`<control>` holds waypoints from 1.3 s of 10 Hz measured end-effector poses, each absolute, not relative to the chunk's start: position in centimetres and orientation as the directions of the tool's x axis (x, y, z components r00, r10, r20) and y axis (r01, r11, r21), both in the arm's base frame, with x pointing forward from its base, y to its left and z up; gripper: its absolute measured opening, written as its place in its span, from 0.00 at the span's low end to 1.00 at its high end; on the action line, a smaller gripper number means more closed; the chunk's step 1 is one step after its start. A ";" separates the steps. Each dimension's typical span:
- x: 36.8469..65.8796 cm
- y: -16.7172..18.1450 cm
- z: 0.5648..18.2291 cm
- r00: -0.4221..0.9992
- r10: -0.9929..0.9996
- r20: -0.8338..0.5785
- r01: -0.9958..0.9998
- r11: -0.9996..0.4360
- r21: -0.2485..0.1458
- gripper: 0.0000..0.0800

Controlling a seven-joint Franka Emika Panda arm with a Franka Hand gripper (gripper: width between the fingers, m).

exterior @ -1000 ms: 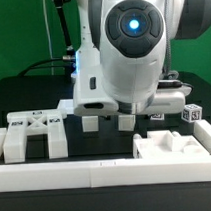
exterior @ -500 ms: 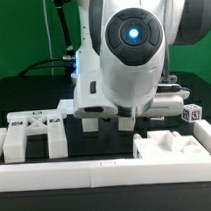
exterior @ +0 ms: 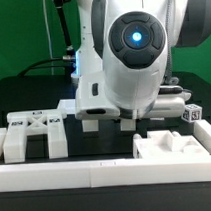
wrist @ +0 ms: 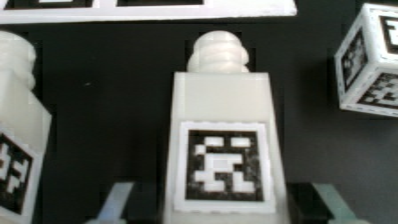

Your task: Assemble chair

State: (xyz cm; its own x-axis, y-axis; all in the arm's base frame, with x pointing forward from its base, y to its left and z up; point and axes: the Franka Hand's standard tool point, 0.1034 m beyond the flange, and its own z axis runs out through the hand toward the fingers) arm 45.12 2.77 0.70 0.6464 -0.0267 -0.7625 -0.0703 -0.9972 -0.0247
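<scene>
Chair leg (wrist: 221,120), a chunky matte white plastic post bearing a square tag, is clamped inside the narrowed pincer (wrist: 217,205) on the black bench (wrist: 125,100). Grasping is judged done; lifting is required next.

**Exterior view**
- One robot arm (exterior: 131,52) is standing over one black table (exterior: 23,98).
- Five white chair parts are showing:
  - one arch-shaped tagged piece (exterior: 35,135)
  - one notched slab (exterior: 171,145)
  - one tagged cube (exterior: 192,114)
  - two short upright pieces (exterior: 89,121) under the arm
- One long white rail (exterior: 97,174) is running along the front.

**Wrist view**
- One gripper (wrist: 217,205) is showing two fingers (wrist: 118,200).
- Three tagged parts are showing:
  - one chair leg (wrist: 222,130) with one rounded peg
  - one second leg (wrist: 18,100), cropped at the frame edge
  - the tagged cube
- One marker board (wrist: 143,5) is lying beyond them.
</scene>
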 end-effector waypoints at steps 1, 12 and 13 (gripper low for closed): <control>45.3 2.8 0.9 0.647 -0.025 -0.762 -0.069 -0.997 -0.026 0.36; 49.9 3.1 7.1 0.667 0.021 -0.745 -0.036 -0.998 -0.060 0.36; 51.0 3.0 8.0 0.656 0.025 -0.755 -0.044 -0.997 -0.071 0.36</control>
State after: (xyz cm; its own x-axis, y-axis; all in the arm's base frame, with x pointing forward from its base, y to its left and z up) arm 51.01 3.02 8.00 0.6556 0.0246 -0.7547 -0.0438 -0.9965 -0.0705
